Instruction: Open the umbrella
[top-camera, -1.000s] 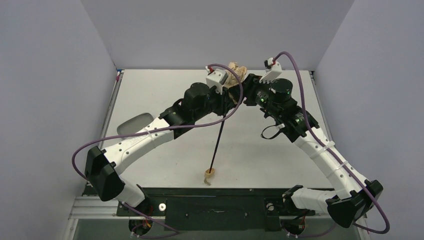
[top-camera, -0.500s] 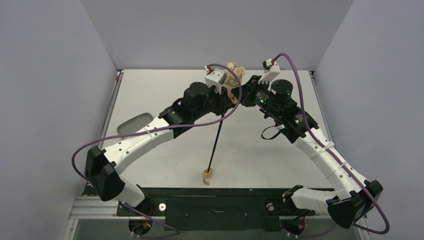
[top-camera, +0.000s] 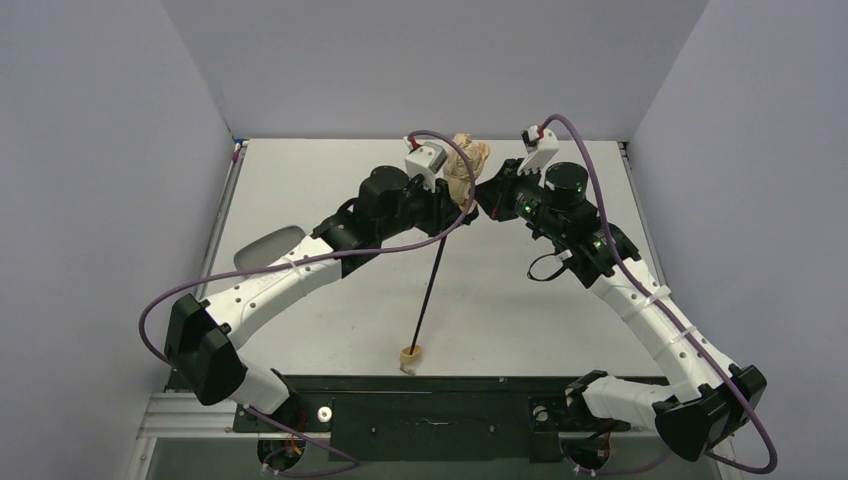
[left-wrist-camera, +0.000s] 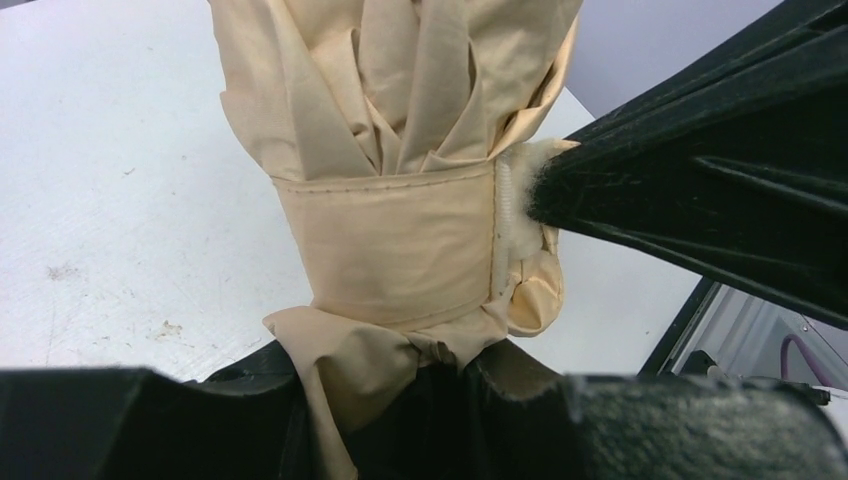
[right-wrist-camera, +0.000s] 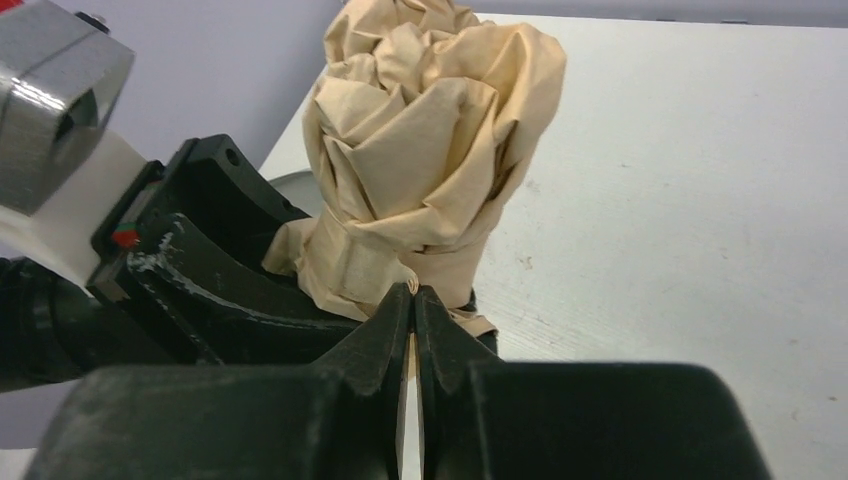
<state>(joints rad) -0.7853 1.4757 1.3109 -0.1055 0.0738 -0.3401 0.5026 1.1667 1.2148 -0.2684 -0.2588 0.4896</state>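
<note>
Strap (left-wrist-camera: 400, 245) fastened, umbrella (top-camera: 462, 165) unopened
The left gripper (left-wrist-camera: 420, 385) clamps the canopy just below the strap. The right gripper (right-wrist-camera: 413, 295), pressed together, pinches the strap's tab at its tips — unwrapping and opening remain.

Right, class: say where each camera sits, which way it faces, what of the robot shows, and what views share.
Top external: above and behind, facing down across the table; left arm and right arm hold the umbrella.
Left wrist: on the left arm, facing along the left tool at the strap; right tool enters right.
Right wrist: on the right arm, facing along the right tool, shut on the strap; left tool at left.
Shared: folded canopy.
</note>
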